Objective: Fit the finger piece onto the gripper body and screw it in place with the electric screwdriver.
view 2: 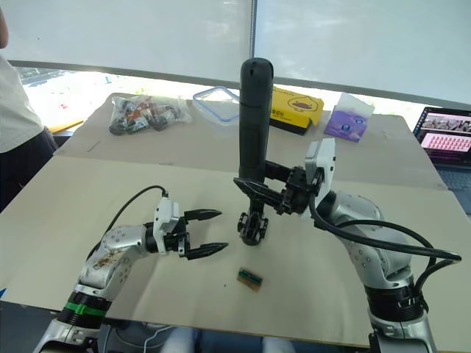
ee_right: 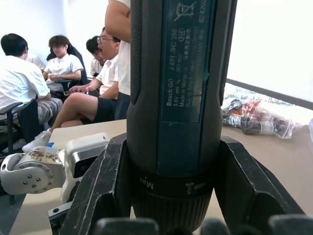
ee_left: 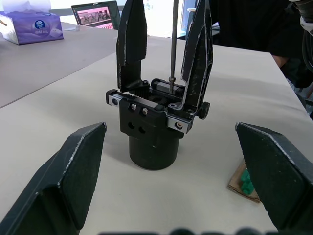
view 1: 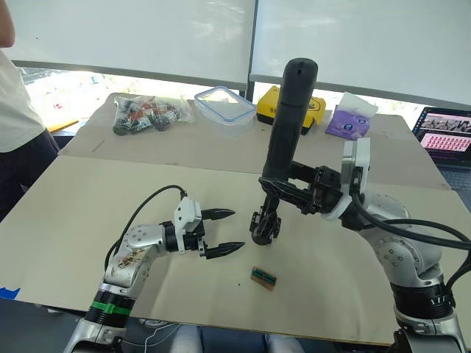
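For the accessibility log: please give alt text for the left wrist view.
The gripper body stands upright on the table with two black fingers up, and the electric screwdriver bit comes down between them onto its top. The left gripper is open in front; a green-and-brown block lies beside.

Between my left gripper's (ee_left: 171, 191) wide-spread jaws, the gripper body (ee_left: 155, 128) stands upright on its round base on the beige bench (ee_left: 63, 110). Two black fingers rise from its top, and the thin metal bit (ee_left: 173, 41) of the electric screwdriver comes straight down between them, its tip at a screw. A small green-and-brown block (ee_left: 245, 181) lies near one jaw. A tissue box (ee_left: 30, 28) and a laptop (ee_left: 98, 13) sit far off.
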`<state>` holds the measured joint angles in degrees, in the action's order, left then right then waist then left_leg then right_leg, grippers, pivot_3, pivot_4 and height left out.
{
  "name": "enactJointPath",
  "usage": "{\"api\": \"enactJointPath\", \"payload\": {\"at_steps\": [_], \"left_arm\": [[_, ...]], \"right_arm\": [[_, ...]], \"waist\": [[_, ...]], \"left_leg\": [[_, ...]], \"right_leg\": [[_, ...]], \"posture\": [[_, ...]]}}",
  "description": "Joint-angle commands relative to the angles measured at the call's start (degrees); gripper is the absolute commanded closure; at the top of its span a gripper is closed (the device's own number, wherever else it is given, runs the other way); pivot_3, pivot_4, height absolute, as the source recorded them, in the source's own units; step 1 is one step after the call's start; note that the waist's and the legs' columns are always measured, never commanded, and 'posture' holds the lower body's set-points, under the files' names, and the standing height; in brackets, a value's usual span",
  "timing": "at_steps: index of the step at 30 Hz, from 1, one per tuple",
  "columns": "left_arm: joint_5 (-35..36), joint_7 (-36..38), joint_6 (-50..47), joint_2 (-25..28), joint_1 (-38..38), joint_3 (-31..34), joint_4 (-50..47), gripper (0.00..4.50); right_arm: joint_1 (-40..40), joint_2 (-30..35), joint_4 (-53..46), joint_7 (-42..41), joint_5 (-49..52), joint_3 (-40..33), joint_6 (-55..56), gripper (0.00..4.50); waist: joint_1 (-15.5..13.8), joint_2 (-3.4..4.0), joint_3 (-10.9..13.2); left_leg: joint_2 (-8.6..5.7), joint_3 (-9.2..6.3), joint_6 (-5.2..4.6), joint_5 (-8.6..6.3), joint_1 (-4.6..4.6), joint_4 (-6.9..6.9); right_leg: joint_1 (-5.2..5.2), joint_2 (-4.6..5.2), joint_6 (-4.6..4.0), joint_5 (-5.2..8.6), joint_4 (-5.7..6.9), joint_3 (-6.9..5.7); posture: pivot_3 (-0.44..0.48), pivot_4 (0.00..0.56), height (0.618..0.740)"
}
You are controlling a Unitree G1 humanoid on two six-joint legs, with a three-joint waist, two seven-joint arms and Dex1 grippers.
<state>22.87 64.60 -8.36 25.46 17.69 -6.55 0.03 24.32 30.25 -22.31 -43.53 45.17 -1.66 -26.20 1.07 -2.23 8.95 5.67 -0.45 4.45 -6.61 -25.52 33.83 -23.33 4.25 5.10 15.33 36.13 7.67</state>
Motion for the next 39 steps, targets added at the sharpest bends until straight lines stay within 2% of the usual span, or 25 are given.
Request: {"api": "enactJointPath", "payload": {"at_steps": [1, 39], "left_arm": [[-0.1, 0.5, 1.9, -0.5, -0.1, -0.2, 0.0, 0.00], [-1.9, -1.6, 2.6, -1.6, -0.3, -1.0, 0.4, 0.00]], "right_arm": [[0.5, -0.6, -2.6, 0.0, 0.4, -1.3, 0.7, 2.58], [-0.4, -2.3, -2.3, -0.8, -3.2, 0.5, 0.9, 2.58]], "waist": [[0.0, 0.00, 0.0], [0.0, 0.00, 0.0]], "left_leg": [[0.00, 0.00, 0.00, 0.00, 0.00, 0.00], [0.00, 0.00, 0.00, 0.00, 0.00, 0.00]], "right_leg": [[0.00, 0.00, 0.00, 0.00, 0.00, 0.00], [0.00, 0.00, 0.01, 0.00, 0.00, 0.00]], "posture": [[0.000, 0.150, 0.740], [0.000, 0.150, 0.740]]}}
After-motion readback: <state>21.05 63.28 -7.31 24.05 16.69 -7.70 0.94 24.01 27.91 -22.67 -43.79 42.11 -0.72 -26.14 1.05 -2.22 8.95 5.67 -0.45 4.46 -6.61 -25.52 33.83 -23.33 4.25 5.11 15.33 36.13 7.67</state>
